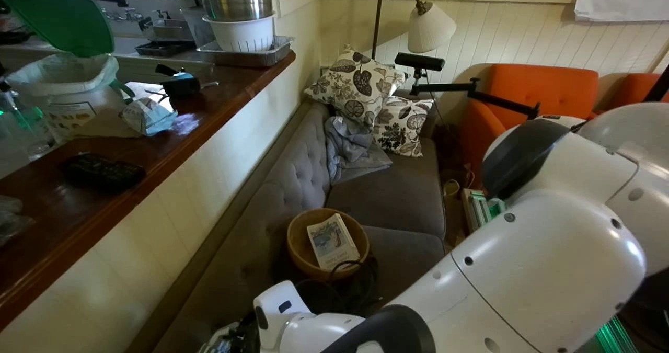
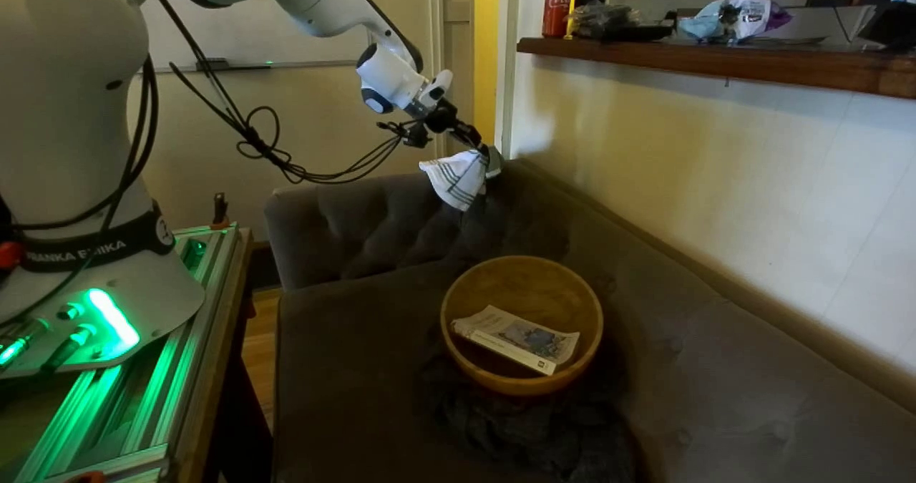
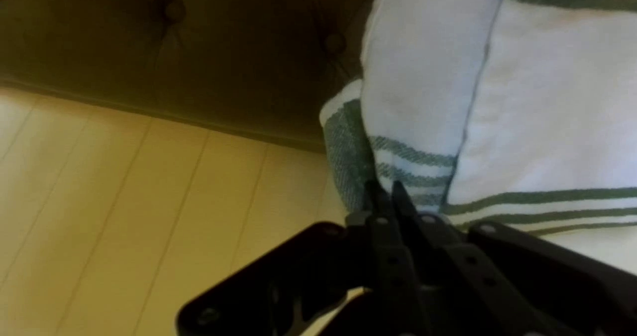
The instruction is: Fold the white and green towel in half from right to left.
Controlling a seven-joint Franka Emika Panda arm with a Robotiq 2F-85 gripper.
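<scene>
In the wrist view the fingers [image 3: 383,241] are lying close together and pinching the white and green towel [image 3: 517,102], whose striped cloth is filling the upper right. The buttoned sofa [image 3: 214,62] is showing beside it, and pale boards [image 3: 149,216] are filling the lower left.

In an exterior view the arm [image 2: 390,75] is arching above the sofa, and the towel is hanging from the fingers by the sofa's back, near the corner; whether cloth and back are touching I cannot tell. Black cables [image 2: 270,152] are drooping below the arm. Well apart from the towel, a wooden bowl [image 2: 551,290] is sitting on the sofa and holding a book [image 2: 515,336], while a rumpled heap [image 2: 529,433], too dark to make out, is lying beside it. A red can [image 2: 556,11] and a crumpled bag [image 2: 737,19] are resting on the ledge [image 2: 715,68].

In an exterior view the arm is covering the right and bottom, hiding part of the sofa and an orange armchair [image 1: 543,89]. Patterned cushions [image 1: 355,81] and a grey cloth [image 1: 350,149] are lying at the sofa's far end, near a lamp [image 1: 431,26]. A green-lidded bin [image 1: 94,107] and a remote control [image 1: 104,174] are resting on the ledge.
</scene>
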